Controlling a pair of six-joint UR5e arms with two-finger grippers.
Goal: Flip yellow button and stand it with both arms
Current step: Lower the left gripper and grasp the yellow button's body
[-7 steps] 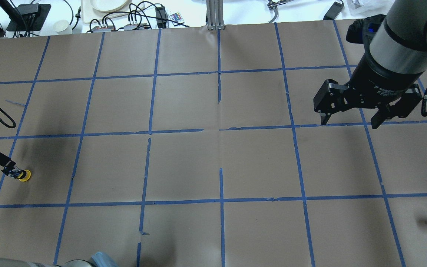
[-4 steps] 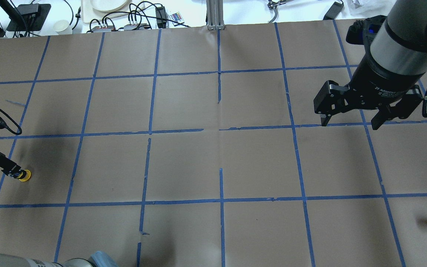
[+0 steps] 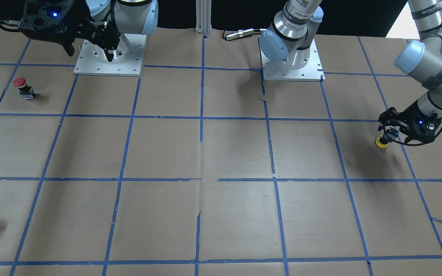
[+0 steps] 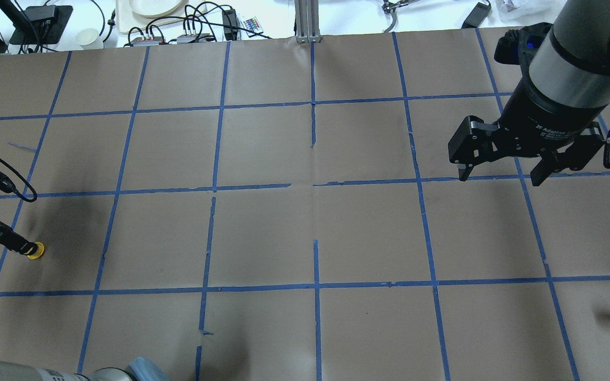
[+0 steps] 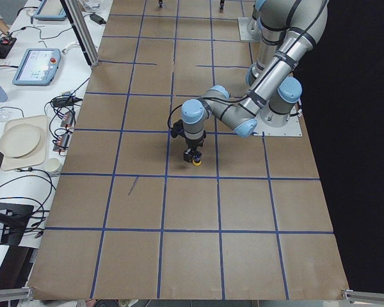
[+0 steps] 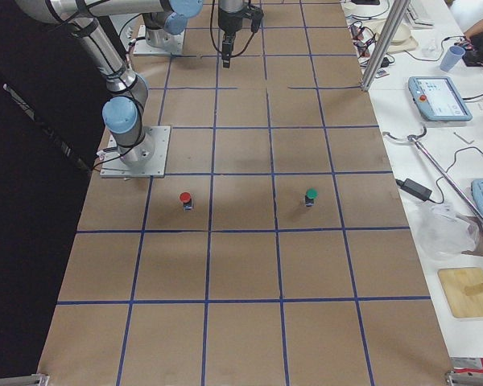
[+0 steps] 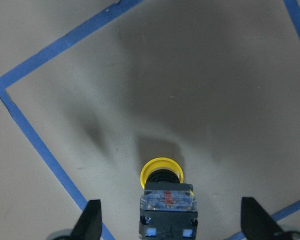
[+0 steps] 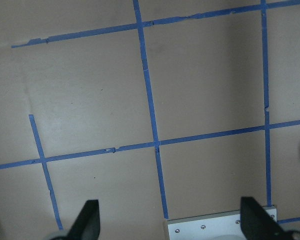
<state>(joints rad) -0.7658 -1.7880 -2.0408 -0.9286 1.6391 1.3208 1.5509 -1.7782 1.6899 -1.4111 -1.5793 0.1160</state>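
While yellow button [image 7: 165, 192] stood upside down at left of table [image 4: 262, 238], my left gripper [image 7: 171, 201] straddled it, wide. Best: close squarely on boxy body, not cap. Right gripper [image 4: 500, 179] wide, well apart.

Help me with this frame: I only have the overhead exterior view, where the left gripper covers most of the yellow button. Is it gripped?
Observer: No. The left wrist view shows the left gripper open, fingers apart from the yellow button on both sides.
Operator: Which way does it point?
Observer: Cap away from that camera, boxy body towards it.
Operator: Other buttons anywhere?
Observer: A red-capped button stands cap up in the front-facing view, partly in yours.
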